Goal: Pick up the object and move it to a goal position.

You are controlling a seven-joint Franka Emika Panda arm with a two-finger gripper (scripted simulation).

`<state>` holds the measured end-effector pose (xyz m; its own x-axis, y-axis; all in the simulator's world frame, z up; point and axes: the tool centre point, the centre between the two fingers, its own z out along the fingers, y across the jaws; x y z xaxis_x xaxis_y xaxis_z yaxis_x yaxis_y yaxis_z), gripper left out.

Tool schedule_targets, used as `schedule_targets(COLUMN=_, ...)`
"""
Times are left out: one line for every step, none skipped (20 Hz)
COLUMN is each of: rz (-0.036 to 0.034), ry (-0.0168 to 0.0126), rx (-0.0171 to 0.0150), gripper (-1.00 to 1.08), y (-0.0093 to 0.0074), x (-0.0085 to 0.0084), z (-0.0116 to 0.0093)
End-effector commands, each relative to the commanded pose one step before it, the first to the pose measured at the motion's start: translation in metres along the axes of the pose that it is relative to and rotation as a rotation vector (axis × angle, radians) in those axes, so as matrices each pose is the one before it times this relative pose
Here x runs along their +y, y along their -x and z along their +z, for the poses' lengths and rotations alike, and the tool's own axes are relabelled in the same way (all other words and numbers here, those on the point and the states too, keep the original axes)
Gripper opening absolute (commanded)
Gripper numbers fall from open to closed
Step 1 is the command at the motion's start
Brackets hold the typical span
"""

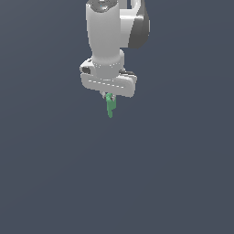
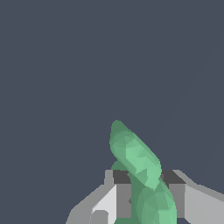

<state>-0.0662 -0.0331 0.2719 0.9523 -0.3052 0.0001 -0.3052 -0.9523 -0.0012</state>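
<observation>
The object (image 1: 109,106) is a small, narrow, bright green piece with bumpy edges. It hangs down from my white gripper (image 1: 109,97) in the exterior view, held well above the grey floor. In the wrist view the object (image 2: 135,159) sticks out from between my two fingers (image 2: 123,197), which press on it from both sides. My gripper (image 2: 148,199) is shut on the object. The object's upper end is hidden between the fingers.
The white arm (image 1: 109,32) comes down from the top of the exterior view. A plain dark grey surface (image 1: 114,183) fills everything else in both views.
</observation>
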Motion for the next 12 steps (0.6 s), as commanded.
schedule_targets(rz=-0.00018, ry=0.00006, rx=-0.00068, gripper=-1.00, y=0.00310, x=0.01126, z=-0.02819)
schedule_targets(rz=0.00000, ry=0.00000, rx=0.00000, gripper=-1.00, y=0.00085, x=0.00422, z=-0.01078)
schedule_targets(rz=0.00000, ry=0.00000, rx=0.00000, gripper=-1.00, y=0.00078, x=0.00411, z=-0.01052)
schedule_targets(rz=0.00000, ry=0.00000, rx=0.00000, gripper=-1.00, y=0.00072, x=0.00399, z=-0.01023)
schedule_targets(rz=0.00000, ry=0.00000, rx=0.00000, gripper=-1.00, y=0.00066, x=0.00385, z=-0.00987)
schedule_targets(rz=0.00000, ry=0.00000, rx=0.00000, gripper=-1.00, y=0.00060, x=0.00368, z=-0.00944)
schedule_targets(rz=0.00000, ry=0.00000, rx=0.00000, gripper=-1.00, y=0.00054, x=0.00348, z=-0.00894)
schedule_targets(rz=0.00000, ry=0.00000, rx=0.00000, gripper=-1.00, y=0.00046, x=0.00327, z=-0.00841)
schedule_targets(rz=0.00000, ry=0.00000, rx=0.00000, gripper=-1.00, y=0.00036, x=0.00304, z=-0.00784)
schedule_targets(rz=0.00000, ry=0.00000, rx=0.00000, gripper=-1.00, y=0.00027, x=0.00282, z=-0.00728)
schedule_targets(rz=0.00029, ry=0.00034, rx=0.00020, gripper=-1.00, y=0.00024, x=0.00263, z=-0.00681)
schedule_targets(rz=0.00000, ry=0.00000, rx=0.00000, gripper=-1.00, y=0.00014, x=0.00240, z=-0.00621)
